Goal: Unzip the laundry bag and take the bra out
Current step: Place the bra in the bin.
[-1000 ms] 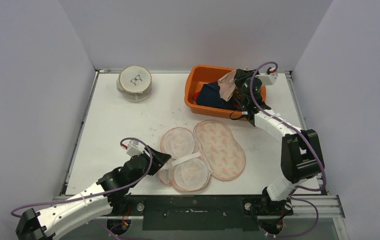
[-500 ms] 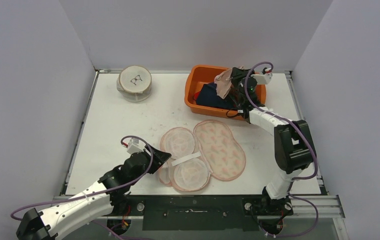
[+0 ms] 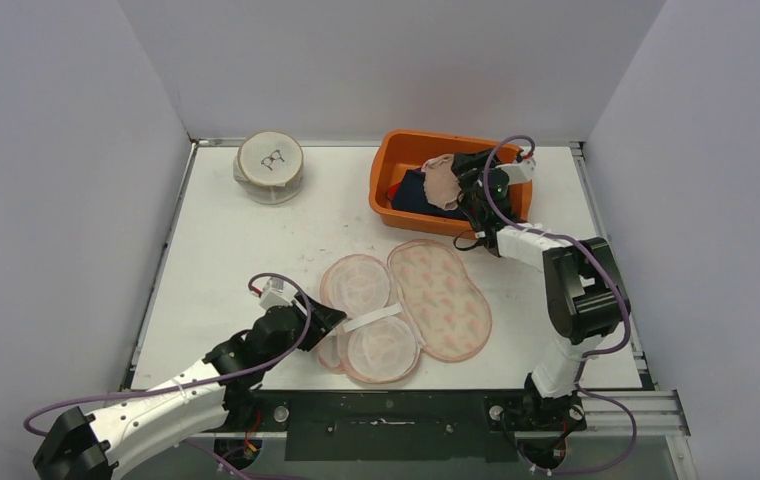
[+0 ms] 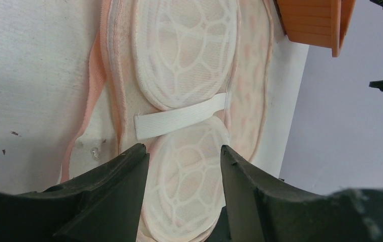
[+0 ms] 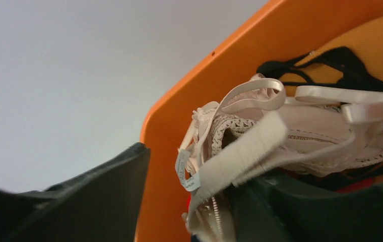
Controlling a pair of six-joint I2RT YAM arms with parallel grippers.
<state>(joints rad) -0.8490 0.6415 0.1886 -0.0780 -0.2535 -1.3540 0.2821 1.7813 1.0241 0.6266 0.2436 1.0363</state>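
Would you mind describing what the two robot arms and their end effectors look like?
The left arm and the right arm match: white shell links between black joint housings, each trailing a looping purple cable with a small white block at the wrist. The left end effector and the right end effector each have two matte black, wedge-shaped fingers.

An orange tub (image 3: 384,182) is sitting near the far right corner of the white table (image 3: 236,250), holding a dark blue garment (image 3: 414,192). A round white container (image 3: 270,166) with a small black drawing on top is standing near the far left corner.
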